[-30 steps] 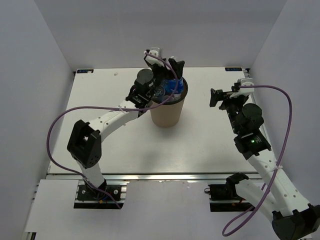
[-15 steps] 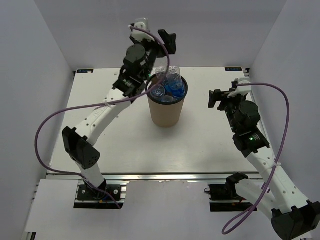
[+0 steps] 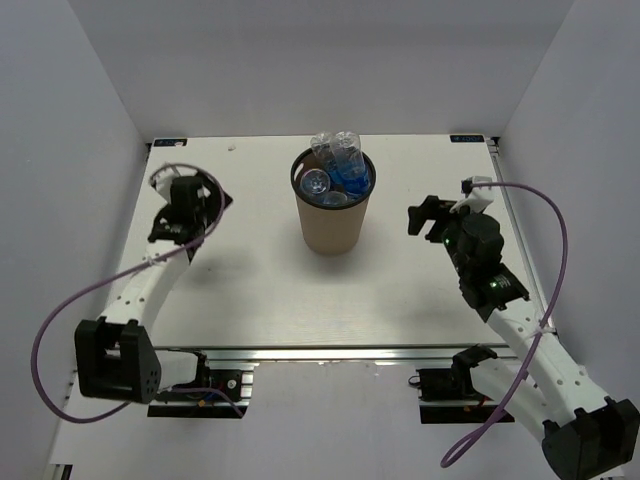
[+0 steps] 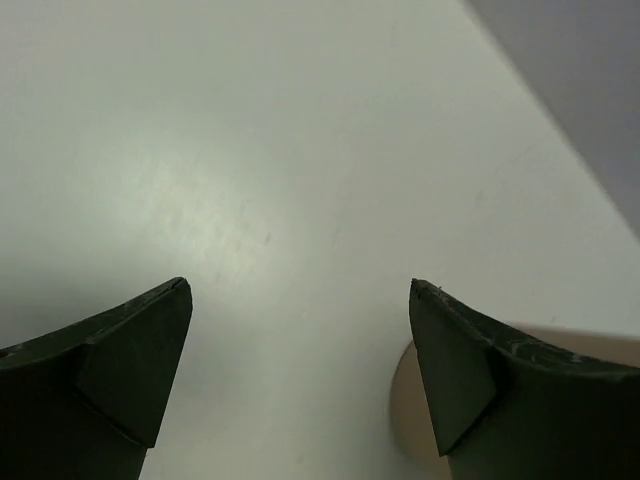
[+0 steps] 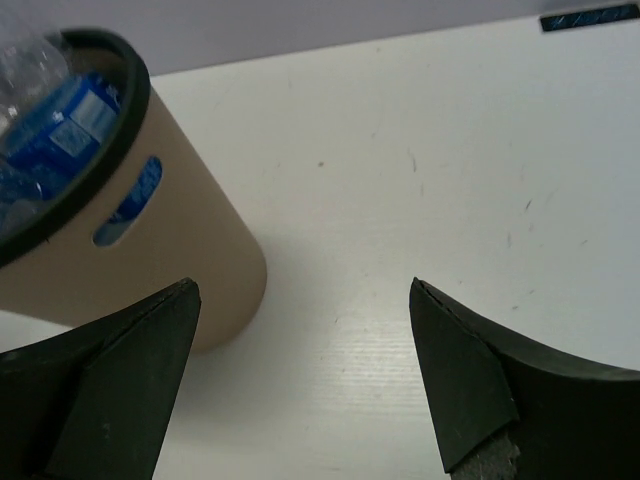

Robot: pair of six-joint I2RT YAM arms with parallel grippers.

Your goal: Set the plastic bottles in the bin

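Counter [image 3: 250, 290]: no bottle lying on it in view.
Bin [image 3: 332, 228]: upright, centre-far.
Bottles [image 3: 338, 168]: all inside bin, long axes roughly upright, two poking above far rim.
Left hand [image 4: 300, 290]: wide, holding nothing, left of bin.
Right hand [image 5: 300, 290]: wide, holding nothing, right of bin, nearer.
Judgement: task looks done.

The left arm [image 3: 140, 290] leans up from its base at 7 o'clock, and the left tool [image 3: 208, 200] hangs at 9 o'clock in the top view, empty, its fingers [image 4: 120, 370] spread wide. The right arm [image 3: 520, 320] climbs from 5 o'clock to 3 o'clock, where the right tool [image 3: 420, 218] points inward, empty, both fingers [image 5: 110, 380] wide apart
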